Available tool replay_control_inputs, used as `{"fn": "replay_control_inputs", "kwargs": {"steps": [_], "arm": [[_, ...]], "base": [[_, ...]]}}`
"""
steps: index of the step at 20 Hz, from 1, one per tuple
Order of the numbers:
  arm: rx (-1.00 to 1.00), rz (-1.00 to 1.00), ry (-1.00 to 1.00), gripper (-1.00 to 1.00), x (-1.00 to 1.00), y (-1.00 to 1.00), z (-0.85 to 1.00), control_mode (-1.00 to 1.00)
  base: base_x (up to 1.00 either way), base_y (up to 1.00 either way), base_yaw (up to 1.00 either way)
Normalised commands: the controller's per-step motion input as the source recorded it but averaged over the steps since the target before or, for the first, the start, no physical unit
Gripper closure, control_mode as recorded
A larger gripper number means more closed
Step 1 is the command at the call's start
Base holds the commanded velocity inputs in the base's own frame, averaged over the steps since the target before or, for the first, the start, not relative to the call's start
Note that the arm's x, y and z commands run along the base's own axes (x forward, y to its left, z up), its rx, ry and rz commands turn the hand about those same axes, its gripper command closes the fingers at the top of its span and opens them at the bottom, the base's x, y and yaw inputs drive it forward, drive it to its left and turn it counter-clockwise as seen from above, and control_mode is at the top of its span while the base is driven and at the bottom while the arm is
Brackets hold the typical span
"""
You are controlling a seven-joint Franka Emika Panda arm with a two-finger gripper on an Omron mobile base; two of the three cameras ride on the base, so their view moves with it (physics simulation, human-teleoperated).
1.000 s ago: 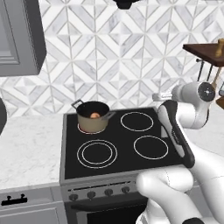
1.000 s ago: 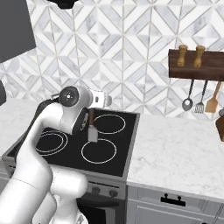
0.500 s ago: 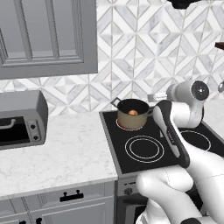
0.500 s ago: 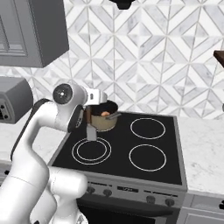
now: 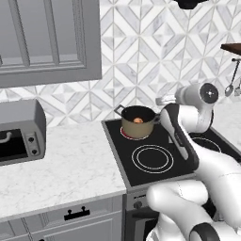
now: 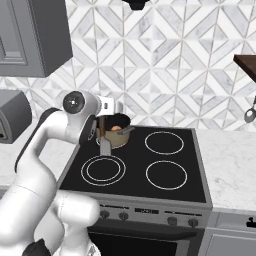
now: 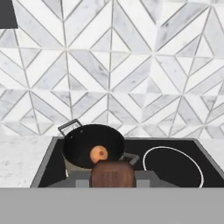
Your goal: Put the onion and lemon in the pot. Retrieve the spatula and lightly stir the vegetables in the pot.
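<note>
The tan pot [image 5: 137,126] [image 6: 118,138] [image 7: 92,144] stands on the stove's back left burner. The orange-brown onion [image 5: 138,120] [image 6: 116,128] [image 7: 99,154] lies inside it. The lemon is hidden. My gripper [image 6: 102,121] [image 7: 112,180] hangs just in front of the pot, shut on the spatula [image 6: 104,142]. Its reddish-brown handle [image 7: 112,173] rises between the fingers, and its grey blade [image 6: 105,148] points down over the front left burner. In the left base view my own arm covers the hand.
The black stove [image 5: 155,162] [image 6: 150,170] has four burners. A grey toaster oven [image 5: 19,132] sits on the marble counter [image 5: 70,164] at the left, under grey cabinets [image 5: 47,37]. A ladle [image 6: 250,115] [image 5: 229,89] hangs at the right beneath a wooden shelf [image 6: 247,65].
The base has driven left, so the whole scene has slid right and the toaster oven has come into view. The spatula stays in my shut gripper, now close to the pot.
</note>
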Motion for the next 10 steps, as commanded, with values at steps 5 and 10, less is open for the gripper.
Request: {"fn": "replay_control_inputs", "kwargs": {"steps": [5,10], "arm": [[0.10,0.03,0.00,1.00,0.99,0.00,0.26,-1.00],[0.07,0.06,-0.02,1.00,0.99,0.00,0.08,-1.00]], "base": [[0.00,0.00,0.00],[0.00,0.00,0.00]]}}
